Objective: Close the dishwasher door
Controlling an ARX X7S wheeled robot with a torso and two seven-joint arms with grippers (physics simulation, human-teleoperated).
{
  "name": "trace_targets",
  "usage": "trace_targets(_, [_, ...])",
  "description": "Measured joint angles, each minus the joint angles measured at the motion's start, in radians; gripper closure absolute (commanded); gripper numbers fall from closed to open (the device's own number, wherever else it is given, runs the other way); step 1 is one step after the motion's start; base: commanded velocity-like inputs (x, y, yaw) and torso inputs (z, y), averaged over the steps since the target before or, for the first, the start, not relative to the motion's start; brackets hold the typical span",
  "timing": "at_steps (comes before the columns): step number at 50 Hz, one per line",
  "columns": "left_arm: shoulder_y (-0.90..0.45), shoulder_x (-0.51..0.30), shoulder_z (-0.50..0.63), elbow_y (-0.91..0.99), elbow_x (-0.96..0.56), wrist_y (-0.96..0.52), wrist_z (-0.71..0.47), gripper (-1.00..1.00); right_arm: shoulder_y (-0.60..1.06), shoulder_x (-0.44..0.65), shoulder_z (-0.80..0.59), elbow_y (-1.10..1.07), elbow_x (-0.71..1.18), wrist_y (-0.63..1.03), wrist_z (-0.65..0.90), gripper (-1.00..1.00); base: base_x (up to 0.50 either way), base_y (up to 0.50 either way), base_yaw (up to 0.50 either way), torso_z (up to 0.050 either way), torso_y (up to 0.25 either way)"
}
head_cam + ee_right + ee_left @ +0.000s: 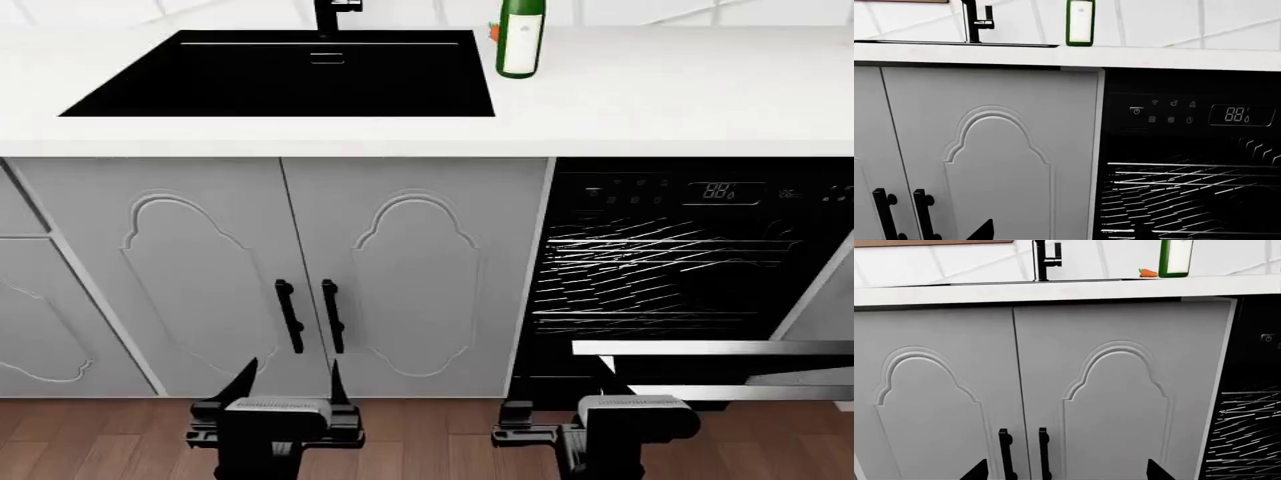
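Closest in, both grippers hang low and empty with their jaws apart: the left gripper (287, 385) at 7 o'clock in the head view, the right gripper (587, 405) at 5. Just past the right one, the dishwasher door (721, 370) is dropped open at 4 o'clock, glossy black with a silver band. Behind it are the wire racks (654, 270), with grey cabinet doors (400, 270) to their left, then the bottle (521, 38) at 1.

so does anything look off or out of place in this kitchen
Only the dishwasher door stands out: it hangs folded down and open, leaving the wire racks exposed. The bottle stands upright on the counter, and the cabinet doors are shut.
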Motion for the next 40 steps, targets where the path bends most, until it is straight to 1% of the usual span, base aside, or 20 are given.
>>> trace_targets(8, [0.001, -0.013, 0.018, -0.001, -0.006, 0.003, -0.016, -1.0, -0.001, 0.013, -0.016, -0.005, 0.009, 0.0, 0.015, -1.0, 0.0, 0.0, 0.0, -0.005, -0.002])
trace_targets(40, [-0.001, -0.05, 0.07, -0.006, -0.031, -0.003, -0.065, -1.0, 0.0, 0.053, -0.065, -0.008, 0.038, -0.008, 0.058, -1.0, 0.0, 0.0, 0.0, -0.05, -0.01])
